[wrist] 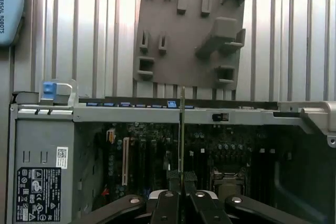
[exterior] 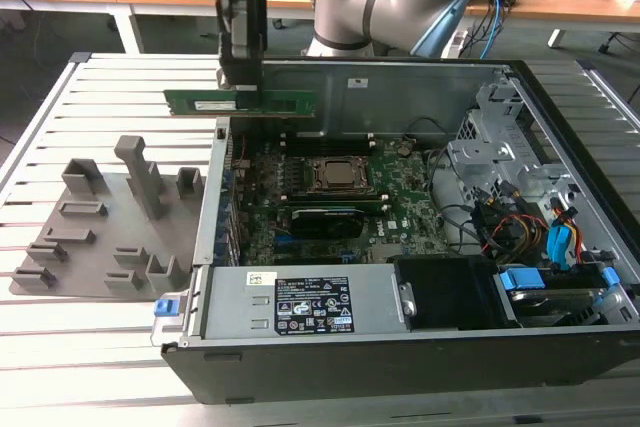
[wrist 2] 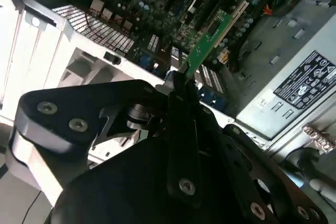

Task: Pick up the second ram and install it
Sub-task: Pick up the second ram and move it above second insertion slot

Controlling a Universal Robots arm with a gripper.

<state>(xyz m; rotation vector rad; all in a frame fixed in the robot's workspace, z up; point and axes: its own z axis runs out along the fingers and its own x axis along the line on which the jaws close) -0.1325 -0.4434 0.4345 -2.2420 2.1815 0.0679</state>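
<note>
Claw (exterior: 240, 85) gripping the second ram (exterior: 282, 102), green stick held level above the open computer case (exterior: 400, 372) edge, upper middle of the exterior view.

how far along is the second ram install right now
Pickup looks done: the thin green circuit-board stick is clamped in the black gripper, clear of the grey plastic holder tray. In hand: it hangs above the open computer case, near its wall on the exterior view's left. Left: it is not yet seated on the green motherboard.
</note>
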